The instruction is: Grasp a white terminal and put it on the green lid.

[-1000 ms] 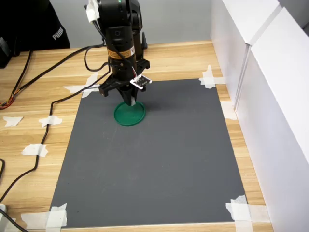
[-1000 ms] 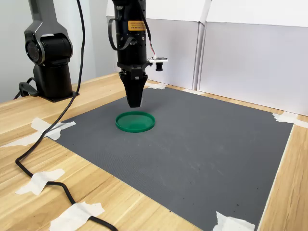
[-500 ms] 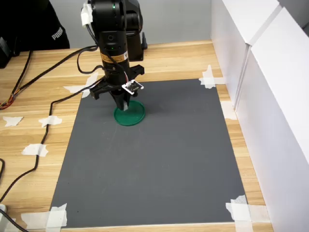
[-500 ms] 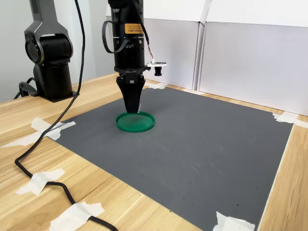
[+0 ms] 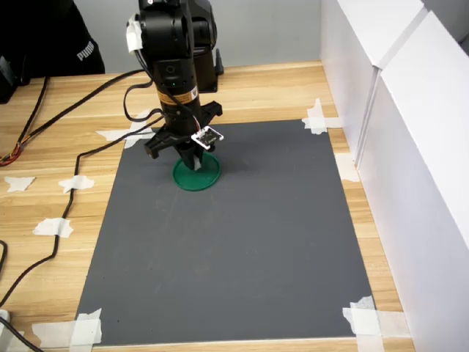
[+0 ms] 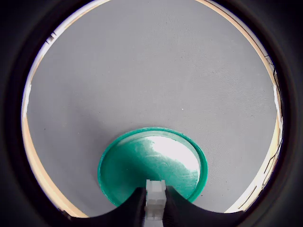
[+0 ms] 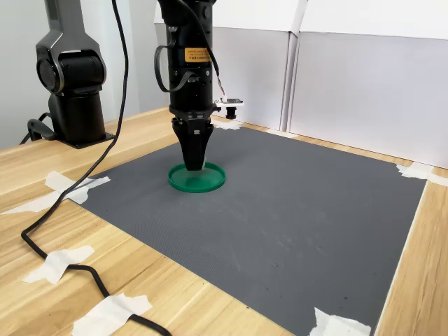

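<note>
Now claw [image 6: 155, 208] clamping white terminal [image 6: 155, 191] above green lid [image 6: 123, 165]

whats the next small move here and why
Probably lower a touch more, then open. The gripper is shut on the terminal, and the wrist view shows it over the lid, near the rim. In the second exterior view the tip sits just at the lid; contact can't be told.

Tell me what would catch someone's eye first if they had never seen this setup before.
Most striking is the black arm pointing straight down, its gripper right over the green lid near the far left corner of the dark grey mat in the first exterior view. In the wrist view, the white terminal is pinched between the gripper's fingers above the lid. Crumpled white tape pins the mat's corners to the wooden table.
</note>
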Available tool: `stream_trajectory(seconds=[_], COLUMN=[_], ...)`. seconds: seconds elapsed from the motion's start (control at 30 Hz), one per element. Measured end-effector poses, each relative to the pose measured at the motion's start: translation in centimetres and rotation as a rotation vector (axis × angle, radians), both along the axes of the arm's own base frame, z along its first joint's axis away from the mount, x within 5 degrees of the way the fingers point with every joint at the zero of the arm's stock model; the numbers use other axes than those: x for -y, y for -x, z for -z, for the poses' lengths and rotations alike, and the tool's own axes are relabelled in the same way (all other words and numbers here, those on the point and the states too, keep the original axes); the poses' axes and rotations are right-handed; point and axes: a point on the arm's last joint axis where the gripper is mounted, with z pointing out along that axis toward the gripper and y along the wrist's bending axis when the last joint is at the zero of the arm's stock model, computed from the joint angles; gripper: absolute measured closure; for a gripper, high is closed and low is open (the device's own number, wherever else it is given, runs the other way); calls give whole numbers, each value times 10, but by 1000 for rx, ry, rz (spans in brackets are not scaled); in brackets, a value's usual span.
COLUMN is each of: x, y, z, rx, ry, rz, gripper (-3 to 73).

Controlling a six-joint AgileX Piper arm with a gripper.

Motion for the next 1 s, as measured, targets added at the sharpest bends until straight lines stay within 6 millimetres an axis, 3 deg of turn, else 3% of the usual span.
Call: stream_trajectory(seconds=[0.17, 0.3, 0.53, 0.67, 0.87, 1.0], x=[0, 1, 1, 1, 2, 1], y=[0, 0, 2, 4, 15, 22], z=[8, 10, 4, -10, -49, -84], rx=[-44, -62, -41, 15, 182, 327], ry=[5, 13, 12, 7, -8, -41], rz=[0, -4, -6, -6, -7, 17], gripper=[597, 530, 234, 143, 140, 204])
